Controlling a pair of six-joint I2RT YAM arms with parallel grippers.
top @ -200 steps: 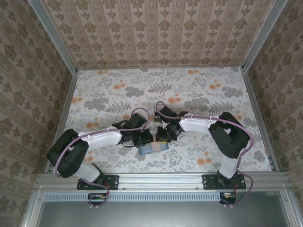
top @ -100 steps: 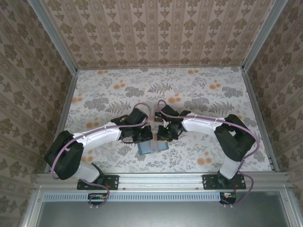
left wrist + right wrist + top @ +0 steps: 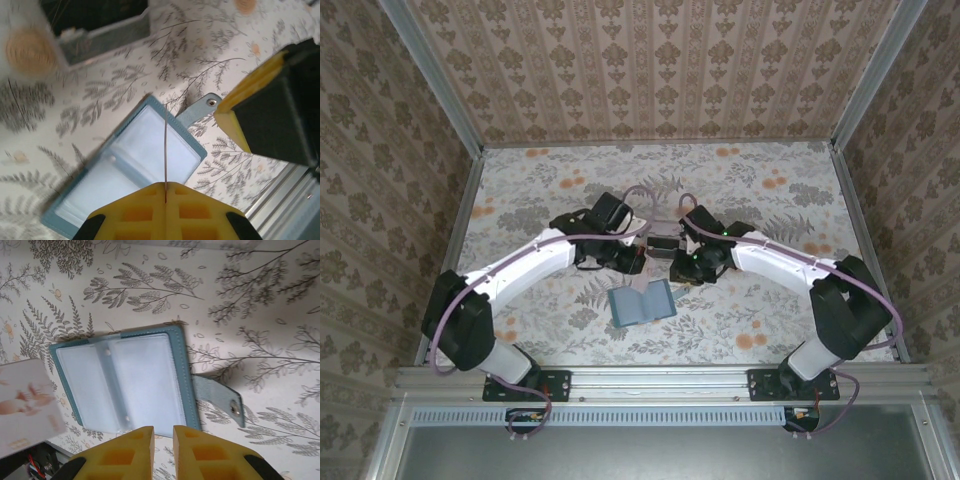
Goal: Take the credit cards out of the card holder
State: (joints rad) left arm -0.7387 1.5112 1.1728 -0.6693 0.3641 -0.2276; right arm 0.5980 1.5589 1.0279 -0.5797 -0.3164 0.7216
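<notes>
The teal card holder (image 3: 642, 303) lies open on the floral table, its clear grey-blue slots facing up (image 3: 125, 380) and its snap strap (image 3: 220, 397) out to one side. My left gripper (image 3: 166, 184) is shut on a thin credit card (image 3: 166, 145), seen edge-on, held above the holder (image 3: 135, 160). In the right wrist view that card (image 3: 27, 407) shows as pale and pinkish at the left edge. My right gripper (image 3: 163, 429) hovers over the holder's far edge with a narrow gap between its jaws and nothing in it. In the top view the left gripper (image 3: 632, 262) and right gripper (image 3: 680, 270) flank the holder's far side.
A clear plastic piece with something dark in it (image 3: 665, 243) lies just beyond the two grippers, also at the top of the left wrist view (image 3: 100, 25). The metal rail (image 3: 660, 380) runs along the near edge. Patterned walls enclose the table.
Both grippers have drawn back and up from the card holder, toward the far side. The holder now lies uncovered and open. The left gripper's jaws came fully together on the card.
</notes>
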